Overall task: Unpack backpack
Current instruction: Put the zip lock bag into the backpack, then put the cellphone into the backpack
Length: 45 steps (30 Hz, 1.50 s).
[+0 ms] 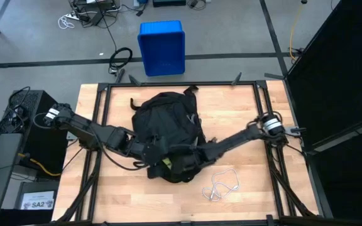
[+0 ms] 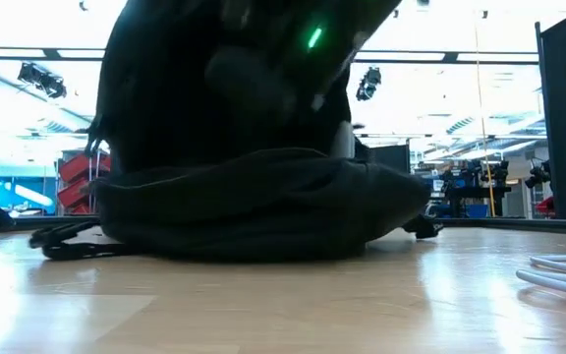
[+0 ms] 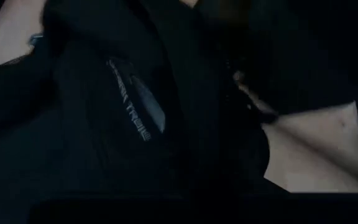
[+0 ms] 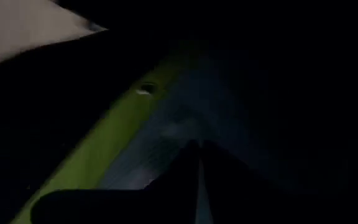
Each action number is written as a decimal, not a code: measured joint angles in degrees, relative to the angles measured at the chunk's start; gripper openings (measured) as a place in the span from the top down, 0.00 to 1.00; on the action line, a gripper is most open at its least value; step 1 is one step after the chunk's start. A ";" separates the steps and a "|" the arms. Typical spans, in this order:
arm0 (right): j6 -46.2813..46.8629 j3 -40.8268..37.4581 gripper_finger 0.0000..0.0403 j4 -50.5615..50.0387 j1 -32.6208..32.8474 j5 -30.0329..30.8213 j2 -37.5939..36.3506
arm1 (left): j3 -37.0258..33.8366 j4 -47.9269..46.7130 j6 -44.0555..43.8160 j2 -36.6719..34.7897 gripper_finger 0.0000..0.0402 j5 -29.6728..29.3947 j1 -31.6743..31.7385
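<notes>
Both tools sit at the near end of the backpack (image 1: 166, 125), which lies in the middle of the surface (image 1: 244, 113). I see my right tool (image 4: 199, 163) with its fingers pressed together, pushed inside among dark fabric beside a yellow-green lining edge (image 4: 114, 134); whether it pinches anything I cannot tell. My left tool (image 1: 151, 152) is closed too, against the pack's left near side. One white cable (image 1: 222, 185) lies coiled on the wood near the pack. Beyond the surface stands a blue bin (image 1: 161, 48).
</notes>
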 joint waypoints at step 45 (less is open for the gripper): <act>19.73 -33.47 1.00 5.61 1.77 -6.33 -21.59 | 13.26 -44.19 -30.53 -6.55 1.00 -21.85 -8.23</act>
